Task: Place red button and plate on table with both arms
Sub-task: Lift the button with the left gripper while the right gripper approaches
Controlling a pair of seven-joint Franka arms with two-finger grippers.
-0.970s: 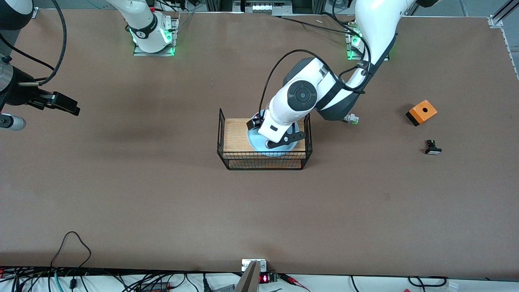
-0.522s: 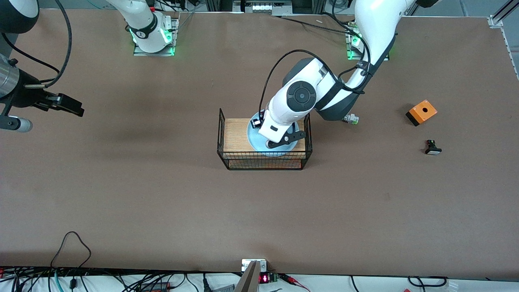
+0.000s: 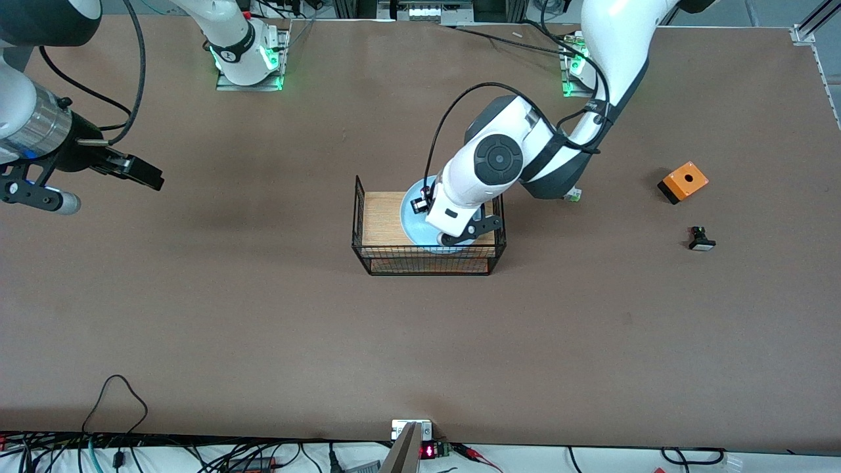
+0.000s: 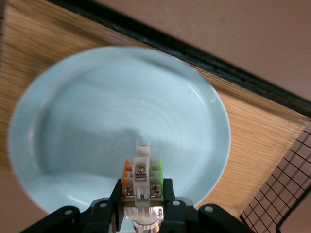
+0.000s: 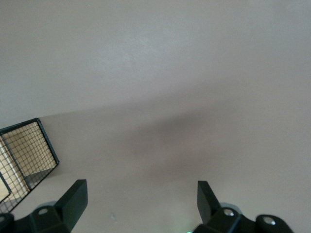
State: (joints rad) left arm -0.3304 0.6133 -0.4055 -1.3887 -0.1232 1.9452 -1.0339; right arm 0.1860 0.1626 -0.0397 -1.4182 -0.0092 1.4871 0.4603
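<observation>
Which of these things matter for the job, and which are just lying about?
Job: red button, clamped in left claw over plate; plate, on wire rack; table; right claw, open over table.
Lying about: orange box; black button; second whitish unit.

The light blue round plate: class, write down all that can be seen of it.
The light blue round plate is shallow and glossy, with faint concentric rings and a raised rim. It lies flat on the wooden top of the black wire rack at mid-table. The left gripper, shut on a small whitish button unit, hangs over the plate, with a shadow below it; contact with the plate cannot be told.
</observation>
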